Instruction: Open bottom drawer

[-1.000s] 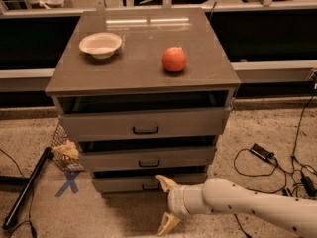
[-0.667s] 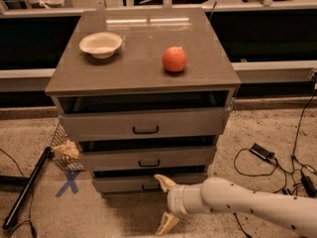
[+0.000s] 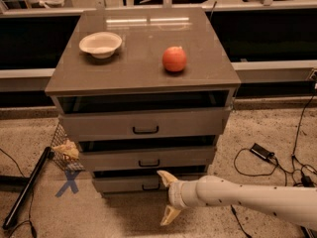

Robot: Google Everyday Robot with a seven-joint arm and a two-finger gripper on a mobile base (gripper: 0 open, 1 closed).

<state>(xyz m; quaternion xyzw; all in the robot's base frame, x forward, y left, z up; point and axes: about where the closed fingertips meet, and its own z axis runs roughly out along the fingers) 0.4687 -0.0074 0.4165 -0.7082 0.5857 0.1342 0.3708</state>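
Camera view looks down on a grey-brown cabinet (image 3: pixel 138 73) with three drawers stacked in its front face. A white arm (image 3: pixel 247 200) reaches in from the cabinet's lower right, low over the floor. The bottom drawer (image 3: pixel 119 184) is the lowest and shallowest front on the cabinet, and it looks shut or very nearly so. The gripper (image 3: pixel 167 197) hangs in front of the cabinet's base, just right of the drawer's centre. Its fingers are spread wide apart, one above the other. The upper finger (image 3: pixel 166 177) points up toward the drawer front, and the lower one sits near the floor. They grip nothing. The small black handle (image 3: pixel 150 187) sits at the middle of that lowest front, just beside the upper finger.

The step in hand looks like lining up on the handle. To do it well, the gripper should shift slightly toward the cabinet's centre line so the bar lies between the fingers. It should close fully before pulling, then draw straight out from the cabinet face. A skewed pull could slip off so small a bar.
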